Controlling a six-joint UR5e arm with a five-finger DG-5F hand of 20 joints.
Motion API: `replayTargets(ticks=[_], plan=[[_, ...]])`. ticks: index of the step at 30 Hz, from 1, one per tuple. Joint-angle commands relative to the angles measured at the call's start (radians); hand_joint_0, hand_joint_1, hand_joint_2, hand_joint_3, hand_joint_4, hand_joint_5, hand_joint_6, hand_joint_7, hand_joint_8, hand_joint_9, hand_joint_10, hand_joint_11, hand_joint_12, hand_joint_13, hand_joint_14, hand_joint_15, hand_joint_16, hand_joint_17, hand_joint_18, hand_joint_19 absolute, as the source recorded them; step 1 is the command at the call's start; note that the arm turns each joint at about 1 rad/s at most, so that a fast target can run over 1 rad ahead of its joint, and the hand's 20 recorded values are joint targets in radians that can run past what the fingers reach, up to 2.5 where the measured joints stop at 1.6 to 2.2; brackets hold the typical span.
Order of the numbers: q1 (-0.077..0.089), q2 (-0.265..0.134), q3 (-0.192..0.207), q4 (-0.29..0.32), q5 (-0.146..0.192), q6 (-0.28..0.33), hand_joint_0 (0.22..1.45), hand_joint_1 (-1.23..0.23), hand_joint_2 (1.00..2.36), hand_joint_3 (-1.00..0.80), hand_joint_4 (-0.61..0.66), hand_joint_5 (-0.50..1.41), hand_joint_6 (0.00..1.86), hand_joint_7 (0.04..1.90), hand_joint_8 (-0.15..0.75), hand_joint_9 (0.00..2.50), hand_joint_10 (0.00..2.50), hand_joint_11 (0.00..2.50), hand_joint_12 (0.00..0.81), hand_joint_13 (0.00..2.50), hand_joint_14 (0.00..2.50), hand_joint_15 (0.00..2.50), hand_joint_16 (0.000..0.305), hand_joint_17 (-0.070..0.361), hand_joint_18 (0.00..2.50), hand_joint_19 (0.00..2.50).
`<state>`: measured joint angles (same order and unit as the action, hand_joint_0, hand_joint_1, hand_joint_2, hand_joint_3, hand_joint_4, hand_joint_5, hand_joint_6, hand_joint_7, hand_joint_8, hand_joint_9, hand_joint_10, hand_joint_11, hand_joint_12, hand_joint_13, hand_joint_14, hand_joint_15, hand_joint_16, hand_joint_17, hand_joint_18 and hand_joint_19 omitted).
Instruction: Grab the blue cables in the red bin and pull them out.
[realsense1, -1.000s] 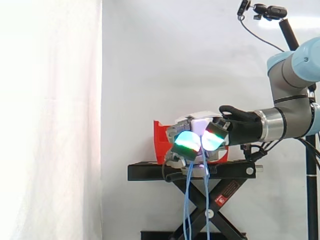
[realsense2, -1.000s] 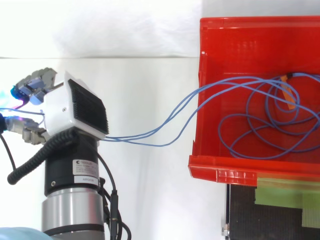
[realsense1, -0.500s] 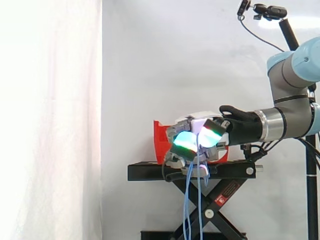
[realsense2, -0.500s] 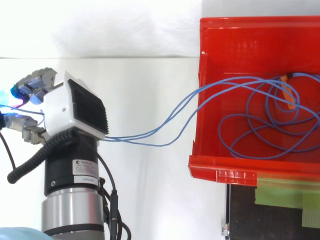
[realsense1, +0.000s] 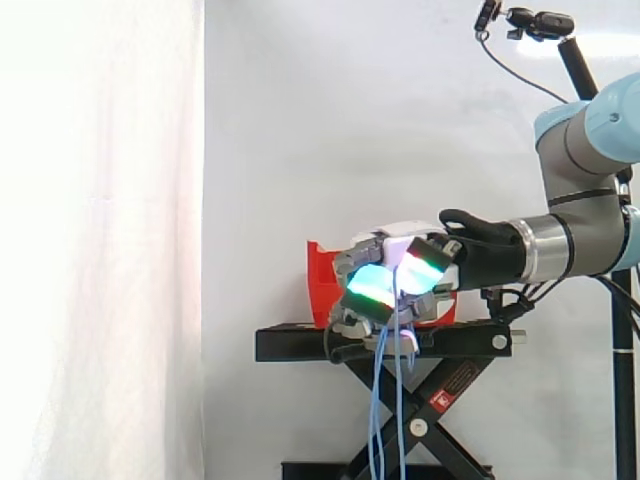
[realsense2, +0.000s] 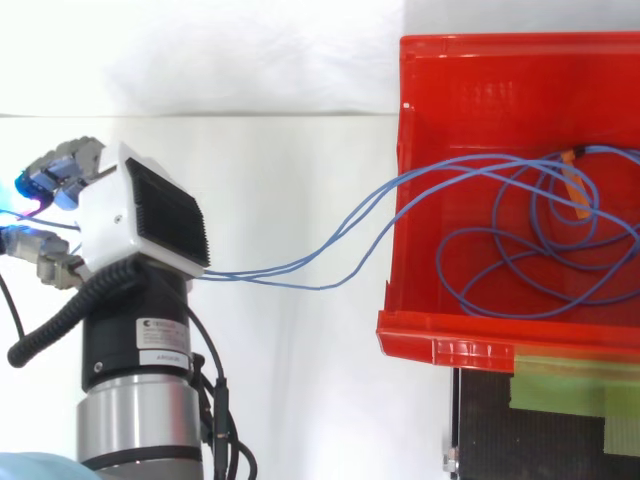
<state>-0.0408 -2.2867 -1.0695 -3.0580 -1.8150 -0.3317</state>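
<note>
Blue thin cables are pinched between the curled, glowing fingertips of the robot's white-bodied hand, well clear of the bin. In the side view three strands hang down from that grip in front of the black scissor stand. Beyond the hand, the strands span the open gap and pass over the side wall of the red plastic bin, where the remaining loops lie coiled on its floor.

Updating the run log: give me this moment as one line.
hand: shut on blue cables | cables: run from hand into red bin, loops inside | stage: partly pulled out
</note>
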Motion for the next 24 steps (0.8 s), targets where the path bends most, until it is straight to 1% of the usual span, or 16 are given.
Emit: replayTargets(ticks=[1,3,7,18,22,24], plan=[[0.002,0.001,0.000,-0.001,-0.001,-0.002,0.77,-0.75,1.00,-1.00,0.12,0.52,1.01,0.40,0.282,0.85,0.01,1.21,0.328,0.86,2.24,0.96,0.048,0.107,0.98,1.23],[0.002,0.001,0.000,-0.001,-0.001,-0.002,0.77,-0.74,1.00,-1.00,0.13,0.56,0.96,0.43,0.286,0.85,0.01,1.21,0.321,0.86,2.23,0.95,0.048,0.107,0.98,1.23],[0.005,0.000,0.000,-0.004,-0.009,-0.002,0.77,-0.74,1.00,-1.00,0.13,0.58,0.94,0.45,0.283,0.85,0.01,1.21,0.327,0.86,2.23,0.95,0.048,0.107,0.98,1.23],[0.005,0.001,0.000,-0.024,-0.009,-0.010,0.76,-0.73,1.00,-1.00,0.14,0.63,0.85,0.49,0.288,0.86,0.01,1.20,0.326,0.87,2.20,0.98,0.048,0.108,0.98,1.23],[0.005,0.001,0.000,-0.033,-0.013,-0.014,0.76,-0.73,1.00,-1.00,0.15,0.64,0.83,0.49,0.288,0.86,0.01,1.20,0.330,0.87,2.19,0.97,0.048,0.109,0.98,1.23],[0.005,0.003,0.000,-0.038,-0.021,-0.017,0.76,-0.74,1.00,-1.00,0.16,0.65,0.83,0.50,0.287,0.86,0.01,1.21,0.330,0.87,2.18,0.95,0.048,0.109,0.97,1.23]])
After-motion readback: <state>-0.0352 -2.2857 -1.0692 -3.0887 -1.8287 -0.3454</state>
